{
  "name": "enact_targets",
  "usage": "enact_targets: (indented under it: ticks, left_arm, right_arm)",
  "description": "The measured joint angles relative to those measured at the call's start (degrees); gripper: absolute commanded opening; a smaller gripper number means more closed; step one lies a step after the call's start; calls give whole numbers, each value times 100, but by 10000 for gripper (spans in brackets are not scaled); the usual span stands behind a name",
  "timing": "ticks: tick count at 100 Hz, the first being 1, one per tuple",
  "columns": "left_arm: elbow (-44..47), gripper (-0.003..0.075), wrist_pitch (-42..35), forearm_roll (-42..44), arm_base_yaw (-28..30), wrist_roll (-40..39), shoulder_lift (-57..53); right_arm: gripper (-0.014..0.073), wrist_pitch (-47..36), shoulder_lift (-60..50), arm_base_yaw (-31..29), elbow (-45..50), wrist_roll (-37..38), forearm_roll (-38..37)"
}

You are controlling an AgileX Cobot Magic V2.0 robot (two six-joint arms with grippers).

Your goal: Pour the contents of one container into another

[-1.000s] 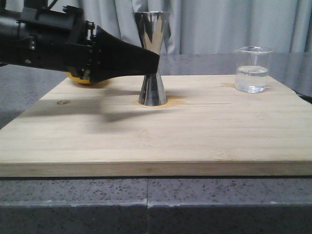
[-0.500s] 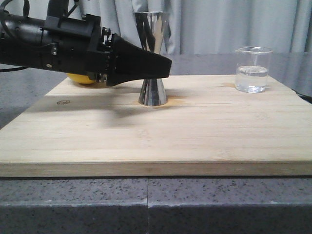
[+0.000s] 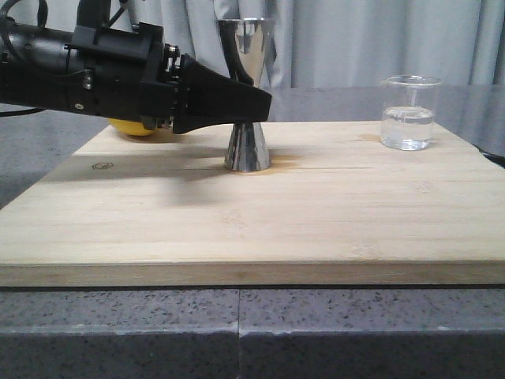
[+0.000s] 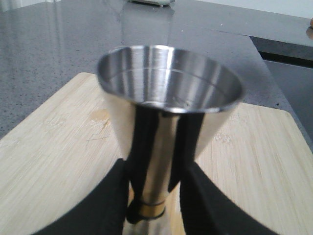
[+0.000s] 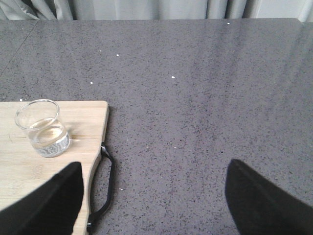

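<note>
The steel jigger (image 3: 247, 118) stands upright near the middle back of the bamboo board (image 3: 252, 229). My left gripper (image 3: 264, 101) reaches in from the left at the height of its waist. In the left wrist view the jigger (image 4: 168, 98) fills the frame, with a black finger on each side of the gold band (image 4: 151, 210). The left gripper (image 4: 156, 166) is closing, and wood shows in the gap beside the waist. The glass beaker (image 3: 409, 112), partly filled with clear liquid, sits at the board's back right corner. The open right gripper (image 5: 154, 169) hovers over the grey counter beside the beaker (image 5: 42, 128).
A yellow rounded object (image 3: 134, 129) lies behind the left arm at the board's back left. The board has a black handle (image 5: 108, 181) on its right edge. Grey speckled counter (image 5: 205, 98) surrounds the board, and curtains hang behind.
The left gripper has advanced to the right until its fingers straddle the jigger's waist, then eased back a little. The jigger and the beaker have stayed put.
</note>
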Motion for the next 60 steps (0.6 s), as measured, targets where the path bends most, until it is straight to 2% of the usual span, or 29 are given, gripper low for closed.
enact_targets:
  ticks: [43, 60]
  left_arm:
    - [0, 62, -10, 0, 0, 40, 0]
    - [-2, 60, -10, 0, 0, 91, 0]
  right_arm:
    - [554, 0, 0, 0, 0, 0, 0]
    - [554, -54, 0, 0, 0, 0, 26]
